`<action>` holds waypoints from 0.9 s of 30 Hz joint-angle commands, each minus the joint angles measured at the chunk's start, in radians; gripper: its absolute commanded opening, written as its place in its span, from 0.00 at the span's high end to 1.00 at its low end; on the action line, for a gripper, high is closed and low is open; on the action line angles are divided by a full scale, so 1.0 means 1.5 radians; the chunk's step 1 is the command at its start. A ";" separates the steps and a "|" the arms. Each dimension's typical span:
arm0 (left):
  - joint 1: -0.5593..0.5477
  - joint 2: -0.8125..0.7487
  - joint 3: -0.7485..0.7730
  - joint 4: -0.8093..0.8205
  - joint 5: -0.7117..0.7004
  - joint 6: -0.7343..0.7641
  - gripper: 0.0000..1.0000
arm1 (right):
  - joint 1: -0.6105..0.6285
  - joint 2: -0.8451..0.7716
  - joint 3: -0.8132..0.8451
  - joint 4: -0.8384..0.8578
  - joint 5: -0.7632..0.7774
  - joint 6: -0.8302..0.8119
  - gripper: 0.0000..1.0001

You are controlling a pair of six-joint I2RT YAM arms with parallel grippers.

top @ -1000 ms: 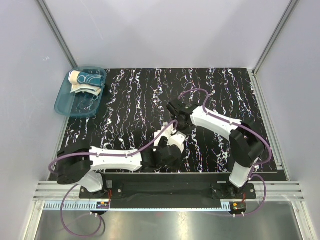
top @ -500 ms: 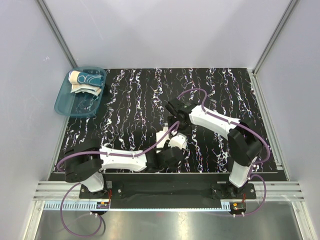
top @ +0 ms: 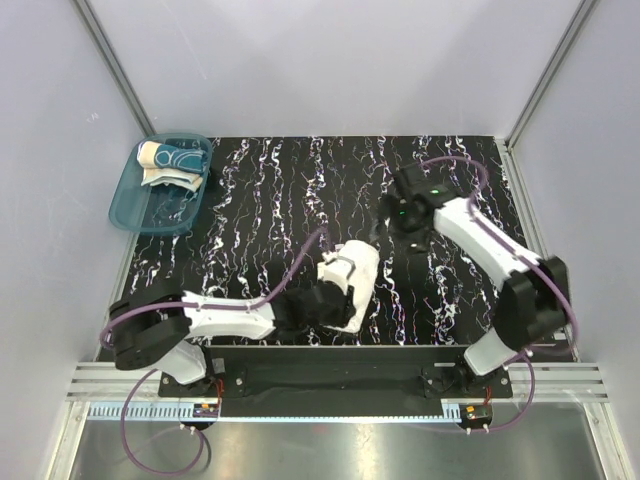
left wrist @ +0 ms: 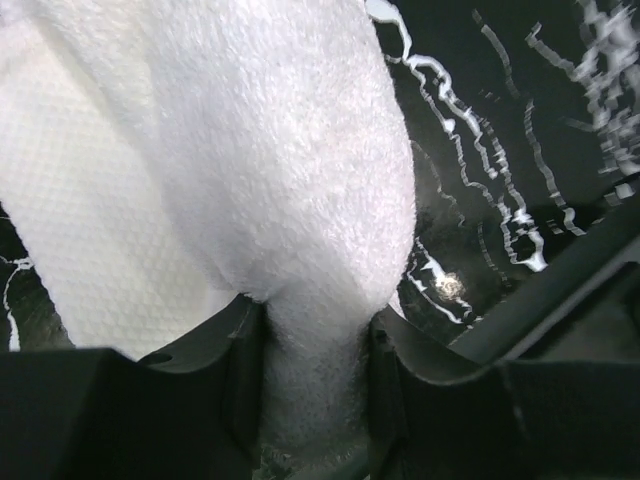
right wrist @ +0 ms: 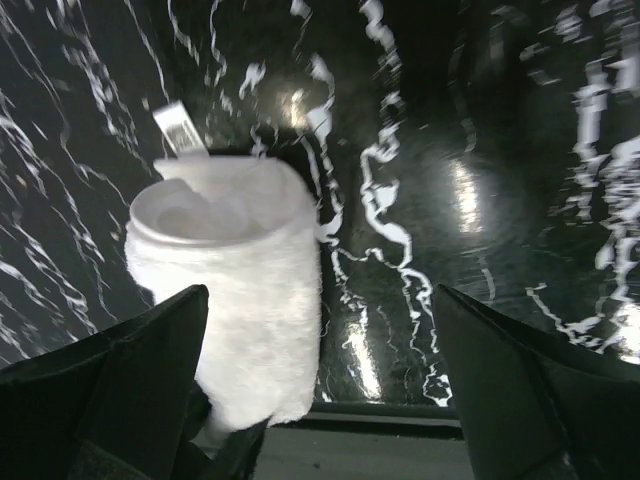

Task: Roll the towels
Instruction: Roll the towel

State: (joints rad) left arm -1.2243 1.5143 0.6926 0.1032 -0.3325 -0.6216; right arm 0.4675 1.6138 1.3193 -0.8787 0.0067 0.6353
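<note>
On the black, white-veined counter (top: 260, 200), the biggest loose item is the translucent teal tub (top: 135, 205), which sits at the far left corner. Near the middle of the near edge is the white towel (top: 356, 280), wound into a thick roll. The right wrist view looks at its end, where the coiled layers show. Whether the roll rests on the counter or is slightly raised cannot be told. The smaller patterned towel (top: 170, 158), cream with dark teal print, lies bunched at the far end of the tub. The left gripper (left wrist: 312, 390) is clamped on the near end of the white towel, the terry squeezed narrow between its fingers (left wrist: 245, 370). The right gripper (right wrist: 320, 400) hangs apart from the roll on the right, its jaws spread wide and holding nothing. A small white tag (right wrist: 180, 128) sticks out from the roll's far end.
</note>
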 commanded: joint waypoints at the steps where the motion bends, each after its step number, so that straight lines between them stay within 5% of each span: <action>1: 0.069 -0.031 -0.105 0.065 0.165 -0.066 0.80 | -0.046 -0.104 -0.035 0.030 0.036 0.011 0.01; 4: 0.125 -0.079 -0.167 0.140 0.265 -0.110 0.82 | -0.055 -0.147 -0.075 0.064 0.024 -0.004 0.00; 10: 0.210 -0.084 -0.252 0.320 0.424 -0.233 0.82 | -0.054 -0.198 -0.233 0.250 -0.173 0.005 0.00; 16: 0.235 -0.039 -0.292 0.436 0.480 -0.319 0.82 | -0.053 -0.213 -0.376 0.471 -0.314 0.048 0.00; 22: 0.255 0.054 -0.330 0.600 0.520 -0.389 0.82 | -0.047 -0.208 -0.473 0.662 -0.354 0.087 0.00; 27: 0.262 0.082 -0.332 0.634 0.525 -0.401 0.82 | -0.022 -0.183 -0.531 0.771 -0.373 0.107 0.00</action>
State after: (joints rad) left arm -0.8333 1.6020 0.2211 1.0527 0.3931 -1.1782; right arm 0.4042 1.3262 0.5549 0.0711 -0.4973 0.7620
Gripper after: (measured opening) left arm 0.374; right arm 0.994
